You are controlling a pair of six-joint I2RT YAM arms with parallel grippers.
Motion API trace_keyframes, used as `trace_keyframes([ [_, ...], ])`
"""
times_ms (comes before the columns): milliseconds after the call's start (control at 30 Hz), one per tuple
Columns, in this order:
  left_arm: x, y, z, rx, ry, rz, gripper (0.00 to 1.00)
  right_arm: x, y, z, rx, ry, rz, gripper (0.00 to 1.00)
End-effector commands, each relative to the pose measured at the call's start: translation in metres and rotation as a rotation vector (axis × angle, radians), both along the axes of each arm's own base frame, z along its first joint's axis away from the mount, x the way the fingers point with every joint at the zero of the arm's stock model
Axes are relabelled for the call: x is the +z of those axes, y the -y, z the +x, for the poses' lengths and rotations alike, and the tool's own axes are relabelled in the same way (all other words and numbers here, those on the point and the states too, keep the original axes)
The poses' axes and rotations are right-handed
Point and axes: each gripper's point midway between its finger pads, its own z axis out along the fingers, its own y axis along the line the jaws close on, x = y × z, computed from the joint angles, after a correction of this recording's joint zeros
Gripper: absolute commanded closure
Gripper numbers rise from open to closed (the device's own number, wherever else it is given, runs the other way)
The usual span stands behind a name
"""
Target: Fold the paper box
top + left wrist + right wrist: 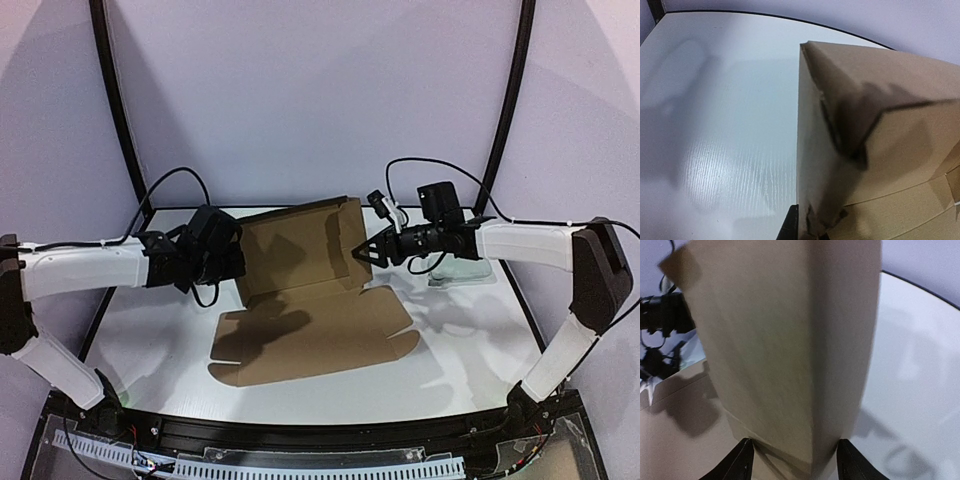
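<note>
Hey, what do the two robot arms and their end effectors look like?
The left arm and right arm have smooth white shells with black joints. Thin black cables loop above the wrists. The left end effector and right end effector are black, the right's fingers tapered.

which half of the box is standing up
The paper box's far half, raised upright; the near half lies flat on the table.
</note>
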Motion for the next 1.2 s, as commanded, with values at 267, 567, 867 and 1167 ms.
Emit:
trace_keyframes([
  [267, -0.007, 0.018, 0.019, -0.108, 0.357, -0.11, 0.99, -0.061, 0.008, 0.057, -0.303, 0.262, -0.223, 0.46],
  [567, -0.04, 0.027, 0.012, -0.219, 0.411, -0.068, 0.99, -0.087, -0.009, 0.036, -0.239, 0.323, -0.247, 0.47],
  [867, -0.069, 0.03, -0.003, -0.291, 0.443, 0.025, 0.99, -0.082, 0.014, 0.044, -0.476, 0.491, -0.257, 0.53],
  [1167, -0.091, 0.039, -0.015, -0.361, 0.429, 0.049, 0.99, -0.078, 0.01, 0.05, -0.586, 0.562, -0.178, 0.51],
])
